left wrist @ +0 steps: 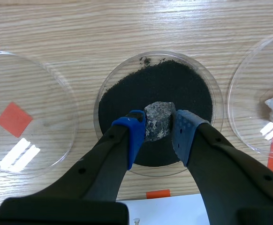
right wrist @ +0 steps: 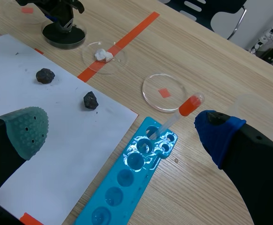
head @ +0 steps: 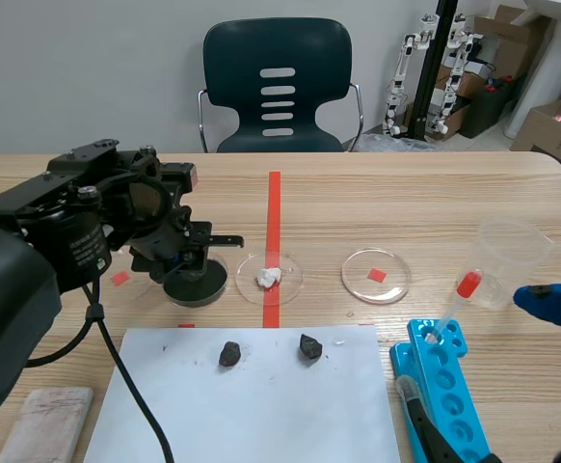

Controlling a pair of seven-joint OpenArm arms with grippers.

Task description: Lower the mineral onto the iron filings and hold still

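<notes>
A grey mineral chunk (left wrist: pixel 158 120) is pinched between the blue pads of my left gripper (left wrist: pixel 158 133), which is shut on it. It hangs right over the black iron filings (left wrist: pixel 155 91) in a clear petri dish (left wrist: pixel 210 77); whether it touches the filings I cannot tell. In the scene view the left gripper (head: pixel 182 265) stands over that dish (head: pixel 196 286) and hides the mineral. My right gripper (right wrist: pixel 122 131) is open above the right side of the table, with nothing between its fingers.
Two dark rocks (head: pixel 229 353) (head: pixel 309 346) lie on a white sheet (head: pixel 252 400). Further dishes hold a white lump (head: pixel 268 278) or sit bare (head: pixel 376 276) (left wrist: pixel 21 112). A blue well tray (head: pixel 444 381) with a red-capped dropper (head: pixel 454 304), a plastic cup (head: pixel 507 260) and a pale flat slab are nearby.
</notes>
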